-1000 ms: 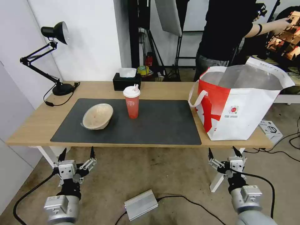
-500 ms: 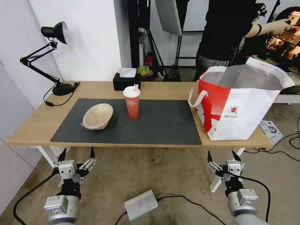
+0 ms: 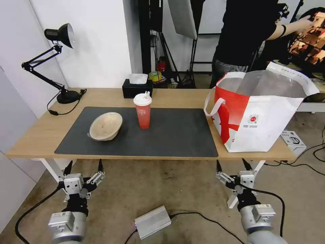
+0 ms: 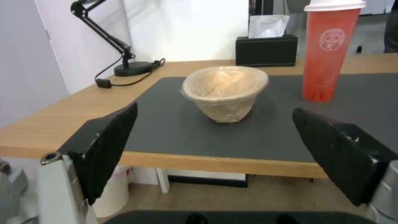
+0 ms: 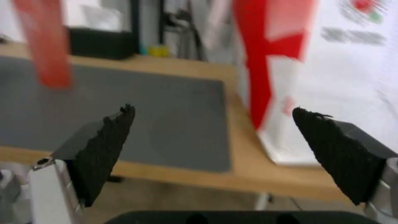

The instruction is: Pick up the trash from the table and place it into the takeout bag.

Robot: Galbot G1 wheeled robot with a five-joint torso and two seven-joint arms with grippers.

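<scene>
Now we see the beige shallow pulp bowl (image 3: 105, 126) and red drink cup with white lid (image 3: 143, 111) on the long light-wood desk (image 3: 40, 135); the big white and red takeout bag (image 3: 259, 112) stands at 3 o'clock. Our left claw (image 3: 84, 166) and right claw (image 3: 232, 165) hang spread wide below the desk's near edge.

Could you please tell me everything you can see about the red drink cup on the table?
The red drink cup is a tall, slightly tapered tumbler of translucent red plastic with a faint round panda-like logo on its side and a white lid with a small raised tab. It stands upright on the dark grey mat, near the mat's far edge, beside the beige pulp bowl but apart from it, with the black tissue box behind. Nothing else touches it. What it holds cannot be seen.
</scene>
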